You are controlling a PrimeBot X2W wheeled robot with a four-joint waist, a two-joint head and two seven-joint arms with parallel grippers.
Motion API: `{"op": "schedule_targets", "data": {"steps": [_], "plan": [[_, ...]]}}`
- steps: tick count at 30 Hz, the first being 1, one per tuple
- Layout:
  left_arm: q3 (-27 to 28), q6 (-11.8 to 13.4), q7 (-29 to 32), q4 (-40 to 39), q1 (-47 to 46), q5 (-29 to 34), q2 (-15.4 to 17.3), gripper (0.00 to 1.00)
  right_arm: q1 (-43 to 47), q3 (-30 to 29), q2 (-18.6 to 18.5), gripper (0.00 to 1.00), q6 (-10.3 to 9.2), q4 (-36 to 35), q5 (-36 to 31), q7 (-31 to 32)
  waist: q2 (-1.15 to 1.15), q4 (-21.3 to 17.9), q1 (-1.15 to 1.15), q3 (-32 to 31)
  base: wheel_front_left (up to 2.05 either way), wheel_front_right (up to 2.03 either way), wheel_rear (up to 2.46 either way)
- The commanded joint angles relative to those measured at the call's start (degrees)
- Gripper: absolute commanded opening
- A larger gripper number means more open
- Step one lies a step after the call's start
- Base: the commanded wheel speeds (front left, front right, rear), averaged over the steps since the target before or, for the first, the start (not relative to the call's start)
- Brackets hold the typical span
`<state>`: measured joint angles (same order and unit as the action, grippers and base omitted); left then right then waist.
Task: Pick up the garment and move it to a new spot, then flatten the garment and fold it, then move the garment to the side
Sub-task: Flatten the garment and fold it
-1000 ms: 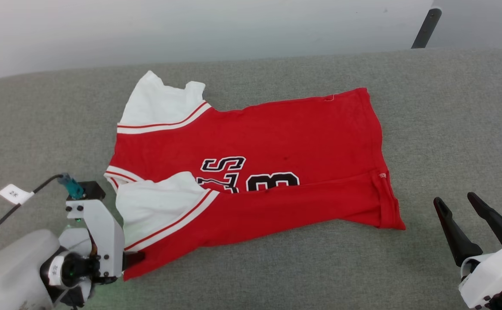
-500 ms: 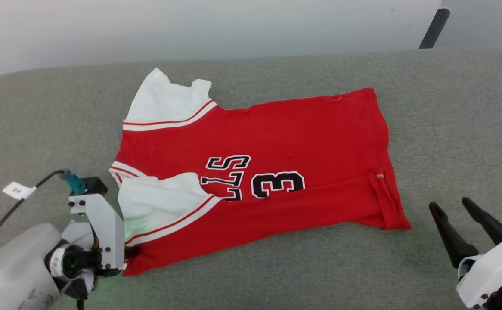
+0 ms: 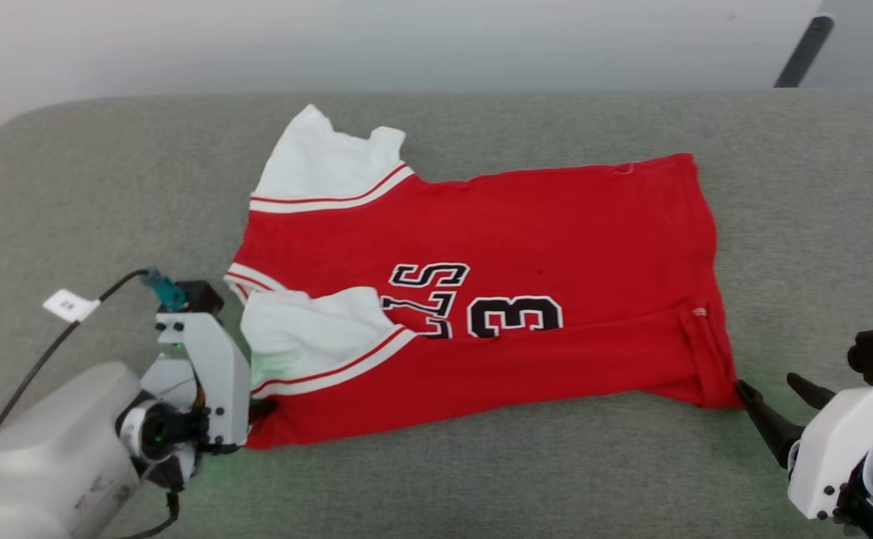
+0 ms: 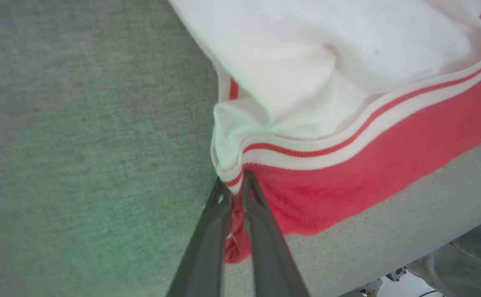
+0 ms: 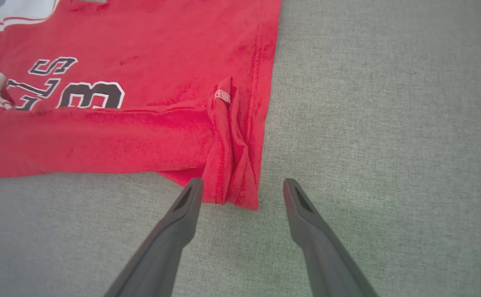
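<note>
The large red jersey-like shirt with white sleeves [image 3: 526,224] is lying on the grey fabric tabletop [image 3: 107,187], one corner being pinched in the closed left end effector [image 4: 236,185], its hem corner sitting between the fingers of the wide-open, empty right end effector [image 5: 242,181], so moving, flattening and folding are seemingly all remaining.

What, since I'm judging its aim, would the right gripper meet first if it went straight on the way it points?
The shirt: its red bottom corner lies just ahead, between the open fingers of the right gripper, and would likely slide in between them. Height above the grey cushion is unclear.
</note>
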<state>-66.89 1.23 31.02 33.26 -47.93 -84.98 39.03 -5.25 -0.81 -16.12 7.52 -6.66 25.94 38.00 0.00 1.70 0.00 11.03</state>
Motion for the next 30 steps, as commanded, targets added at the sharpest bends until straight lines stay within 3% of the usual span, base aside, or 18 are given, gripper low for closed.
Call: {"op": "schedule_targets", "data": {"steps": [1,18,19,20,21,30], "plan": [[-0.33,-0.78,-0.41,0.69,-0.62,0.68,-1.6,0.0,-1.55,0.24,-0.53,1.0,-0.06,1.59,-0.67,1.11,0.0,1.3,0.0,0.67,0.0,0.0,0.0],[-0.38,-4.6,-1.49,5.77,-3.97,2.2,-6.47,0.0,-8.64,3.85,-0.27,1.0,-0.06,16.33,-0.55,10.03,0.0,4.94,0.0,3.66,0.0,0.0,0.0],[-0.35,-4.9,-1.55,6.2,-4.06,2.23,-6.61,0.0,-8.99,4.41,-0.34,0.91,-0.06,17.35,-0.49,10.77,0.0,5.01,0.0,3.77,0.0,0.0,0.0],[-0.25,-4.96,-1.63,6.56,-4.16,2.12,-6.8,0.0,-9.3,5.08,-0.5,0.42,-0.06,18.18,-0.42,11.31,0.0,5.07,0.0,3.87,0.0,0.0,0.0],[-0.22,-5.2,-1.64,6.96,-4.29,2.02,-7.01,0.0,-9.6,5.67,-0.54,0.0,-0.06,18.96,0.23,11.9,0.0,5.14,0.0,3.94,0.0,0.0,0.0],[0.24,-6.58,-1.47,9.93,-4.88,1.52,-7.34,0.0,-11.7,5.76,-2.8,0.0,-0.08,21.43,1.91,14.11,0.0,5.24,0.0,3.55,0.0,0.0,0.0]]}}
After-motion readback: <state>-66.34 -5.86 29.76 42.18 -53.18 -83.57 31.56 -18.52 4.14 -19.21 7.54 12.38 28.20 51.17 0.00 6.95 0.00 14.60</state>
